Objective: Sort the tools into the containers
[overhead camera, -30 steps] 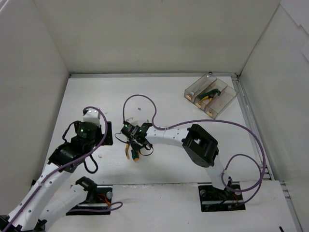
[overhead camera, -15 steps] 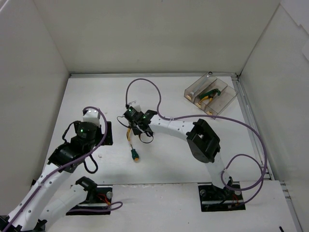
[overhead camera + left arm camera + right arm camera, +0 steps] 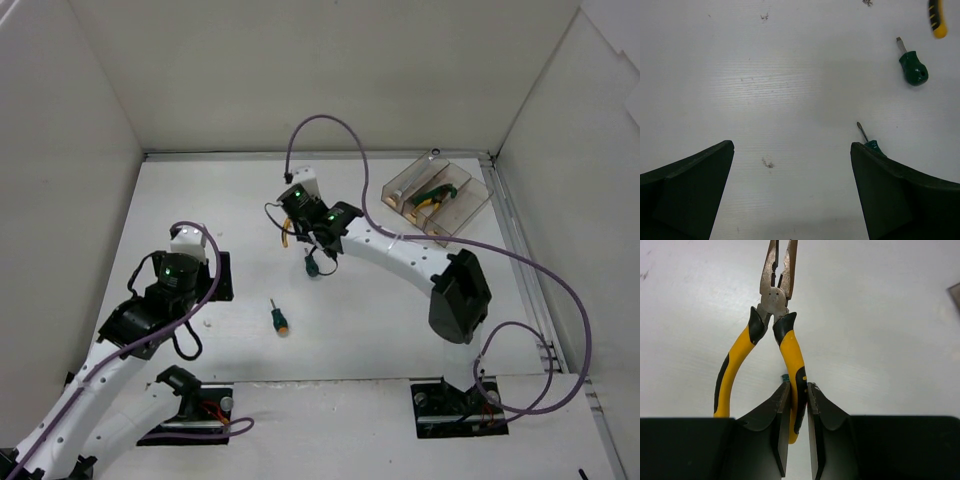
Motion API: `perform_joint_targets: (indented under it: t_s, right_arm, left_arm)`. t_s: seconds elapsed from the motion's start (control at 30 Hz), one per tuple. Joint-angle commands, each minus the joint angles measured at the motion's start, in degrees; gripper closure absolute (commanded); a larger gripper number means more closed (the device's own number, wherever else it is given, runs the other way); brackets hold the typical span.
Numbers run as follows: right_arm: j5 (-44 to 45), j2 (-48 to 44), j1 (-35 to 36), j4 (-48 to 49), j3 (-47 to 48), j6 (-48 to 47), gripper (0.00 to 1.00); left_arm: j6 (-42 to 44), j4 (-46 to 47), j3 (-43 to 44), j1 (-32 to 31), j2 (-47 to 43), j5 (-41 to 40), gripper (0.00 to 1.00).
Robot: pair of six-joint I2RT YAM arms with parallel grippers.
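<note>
My right gripper (image 3: 296,230) (image 3: 798,385) is shut on one handle of the yellow-and-black-handled pliers (image 3: 790,347) (image 3: 285,235) and holds them above the table, metal nose pointing away from me. The clear brownish tray (image 3: 468,210) stands at the back right, with green-handled pliers (image 3: 437,189) and a yellow-handled tool (image 3: 429,203) in its compartments. My left gripper (image 3: 222,276) (image 3: 792,145) is open and empty over bare table. No wrenches show clearly.
Two small green-handled screwdrivers lie on the table: one (image 3: 312,266) (image 3: 913,67) just below the held pliers, one (image 3: 278,319) (image 3: 869,144) nearer the front, partly behind my left gripper's right finger. White walls enclose the table on three sides.
My right gripper has lifted the yellow pliers off the table beside the front screwdriver and carried them back and to the right, toward the tray. The left arm has not moved.
</note>
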Motion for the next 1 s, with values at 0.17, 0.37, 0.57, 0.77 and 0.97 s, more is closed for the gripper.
perform_joint_targets:
  t_s: [0.17,0.37,0.57,0.77,0.97]
  right_arm:
    - [13.9,-14.3,-16.6,1.9,-4.0,-4.3,1.0]
    - [13.3,-12.3,-29.0,-2.6,-0.6,-5.4,1.0]
    - [14.9,-7.8,-35.7,-5.5,3.7,-4.8,1.0]
    - [16.7,-1.9,-39.4,-7.5,8.2,-5.7,1.0]
    - [19.0,5.1,-40.9,-11.2,14.7,-5.7,1.0]
  left_arm:
    - [0.3,2.5,0.6,0.4,0.1,-0.5,0.0]
    - [0.4,2.5,0.7,0.4,0.2,-0.7,0.0]
    - [0.3,2.2,0.7,0.4,0.6,-1.3,0.0]
    - [0.0,1.9,0.8,0.4,0.7,-2.1,0.0]
    - [-0.1,1.6,0.9,0.4,1.3,-2.7,0.0]
